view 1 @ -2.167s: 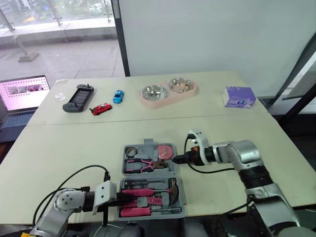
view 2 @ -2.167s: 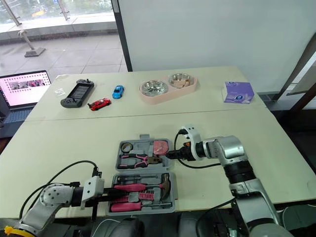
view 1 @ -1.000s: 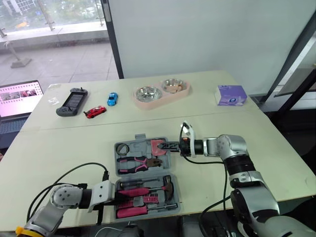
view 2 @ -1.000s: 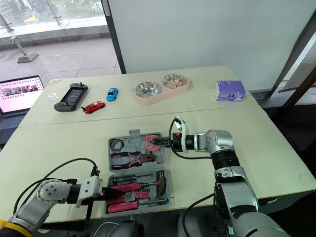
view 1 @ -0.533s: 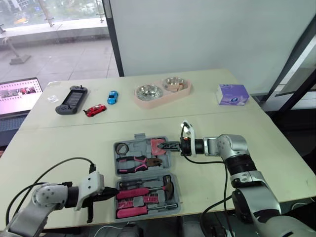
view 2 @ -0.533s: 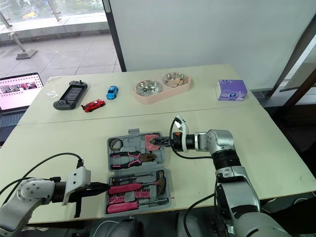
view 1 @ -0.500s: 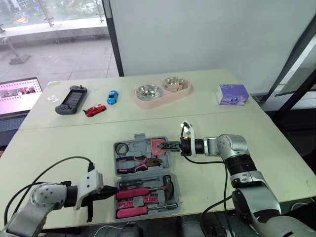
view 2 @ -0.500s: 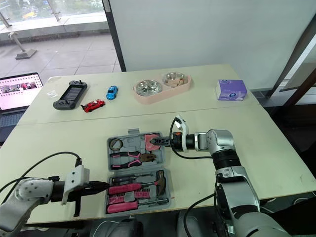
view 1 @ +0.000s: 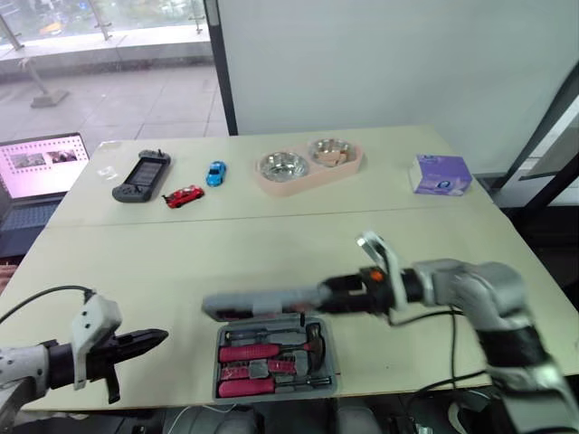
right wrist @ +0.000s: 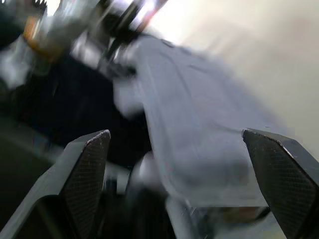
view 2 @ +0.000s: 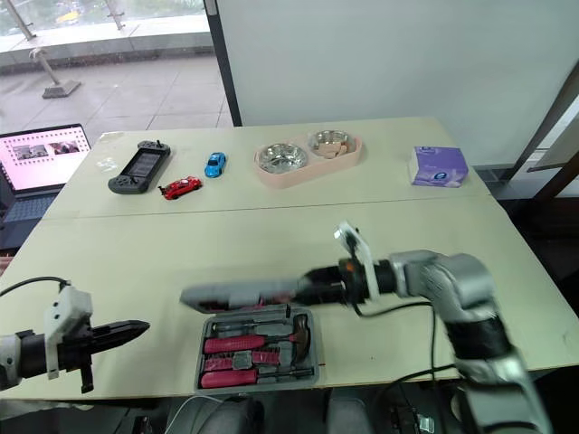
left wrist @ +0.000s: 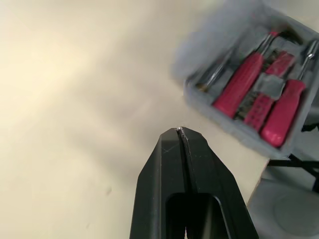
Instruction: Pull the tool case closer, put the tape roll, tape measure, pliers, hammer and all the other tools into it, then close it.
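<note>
Right wrist view: right tool [right wrist: 175,134] spread wide at the seemingly half-raised case lid [view 1: 262,302]; left tool [left wrist: 180,130] pinched closed.

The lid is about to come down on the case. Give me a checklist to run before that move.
1. Lid down on the lower half: not ok, it is raised above it.
2. Pink-handled tools lying flat in the lower half: ok.
3. Tools inside the lid seated: cannot tell, its inside is hidden.
4. Left gripper clear of the case: ok, shut and apart to the left.
5. Right gripper holding the lid firmly: cannot tell, its fingers are spread wide.
</note>
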